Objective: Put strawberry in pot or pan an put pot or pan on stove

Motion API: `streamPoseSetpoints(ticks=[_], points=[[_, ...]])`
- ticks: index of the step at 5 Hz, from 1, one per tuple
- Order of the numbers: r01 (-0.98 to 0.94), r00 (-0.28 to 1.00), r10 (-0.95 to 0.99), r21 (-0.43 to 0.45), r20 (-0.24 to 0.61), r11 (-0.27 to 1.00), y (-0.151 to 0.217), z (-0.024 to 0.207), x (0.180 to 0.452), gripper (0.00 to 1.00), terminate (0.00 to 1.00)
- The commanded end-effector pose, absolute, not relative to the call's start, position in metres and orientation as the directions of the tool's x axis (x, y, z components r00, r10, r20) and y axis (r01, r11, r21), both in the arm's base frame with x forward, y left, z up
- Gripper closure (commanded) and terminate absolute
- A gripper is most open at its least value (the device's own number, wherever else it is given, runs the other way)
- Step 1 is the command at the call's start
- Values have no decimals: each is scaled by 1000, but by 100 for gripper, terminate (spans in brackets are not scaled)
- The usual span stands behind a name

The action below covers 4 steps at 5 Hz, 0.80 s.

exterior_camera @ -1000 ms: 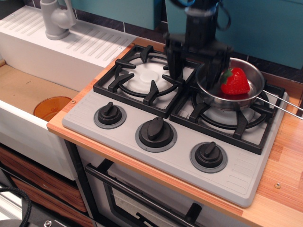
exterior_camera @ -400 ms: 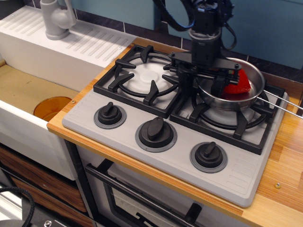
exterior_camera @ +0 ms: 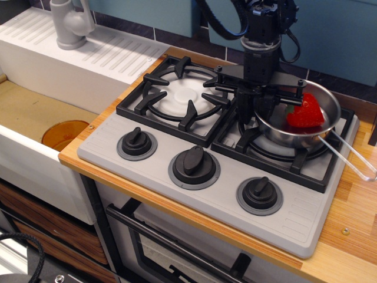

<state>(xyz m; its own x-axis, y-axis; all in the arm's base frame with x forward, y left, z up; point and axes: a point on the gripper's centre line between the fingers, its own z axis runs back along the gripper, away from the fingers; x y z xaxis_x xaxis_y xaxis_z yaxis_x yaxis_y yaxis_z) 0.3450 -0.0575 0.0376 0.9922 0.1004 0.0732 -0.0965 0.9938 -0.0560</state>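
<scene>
The red strawberry [exterior_camera: 305, 112] lies inside the shiny steel pan [exterior_camera: 294, 137]. The pan sits on or just over the right burner grate [exterior_camera: 283, 162] of the grey stove [exterior_camera: 153, 171]; I cannot tell if it touches. It looks slightly tilted, and its wire handle [exterior_camera: 350, 159] points to the front right. My black gripper [exterior_camera: 255, 109] comes down from above at the pan's left rim. One finger is outside the wall and one inside, shut on the rim.
The left burner grate [exterior_camera: 179, 97] is bare. Three dark knobs [exterior_camera: 194, 165] line the stove's front. A white ribbed sink unit [exterior_camera: 88, 65] with a grey faucet [exterior_camera: 70, 23] stands at the left. An orange disc [exterior_camera: 65, 134] lies in the basin below it. The wooden counter [exterior_camera: 353, 236] runs along the right.
The fingers closed from wide open onto the pan's left rim. The pan shifted right and turned, so its handle swung from pointing right toward the front right. The strawberry moved with it.
</scene>
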Motion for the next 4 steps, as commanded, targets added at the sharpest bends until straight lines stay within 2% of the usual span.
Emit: streamPoseSetpoints(ticks=[1,2,3,4], points=[[-103,991,107,-55,84,993,-71,67,347,100,0],[-124,991,125,-30,51,992,-74,87,335,100,0],[-125,992,126,-24,31,992,-74,96,330,100,0],[-100,995,100,-24,1,995,-62,107,332,100,0]])
